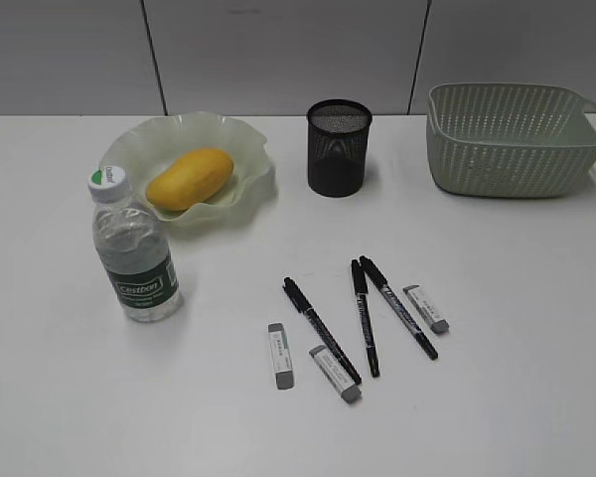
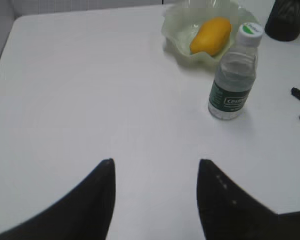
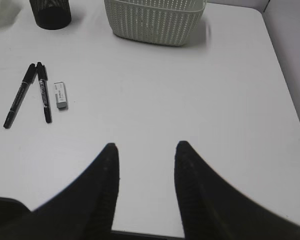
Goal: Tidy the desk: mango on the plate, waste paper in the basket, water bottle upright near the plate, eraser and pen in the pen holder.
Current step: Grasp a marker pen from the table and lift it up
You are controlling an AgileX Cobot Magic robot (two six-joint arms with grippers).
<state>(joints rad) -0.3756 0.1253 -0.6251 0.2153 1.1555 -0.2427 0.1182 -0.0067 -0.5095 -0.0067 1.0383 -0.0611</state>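
The mango (image 1: 189,179) lies on the ruffled green plate (image 1: 250,139), and the water bottle (image 1: 134,253) stands upright just in front of it. Three black pens (image 1: 365,316) and three grey erasers (image 1: 280,355) lie loose on the desk (image 1: 70,397), in front of the black mesh pen holder (image 1: 339,147). The basket (image 1: 517,139) sits at the back right. No waste paper is in view. My left gripper (image 2: 156,165) hovers open over bare desk, left of the bottle (image 2: 233,80). My right gripper (image 3: 147,146) is open over bare desk, right of the pens (image 3: 20,95).
Neither arm shows in the exterior view. The desk's left edge (image 2: 2,50) lies well to the left of the left gripper, and the right edge (image 3: 285,90) lies right of the right gripper. A grey panelled wall (image 1: 278,50) stands behind the desk.
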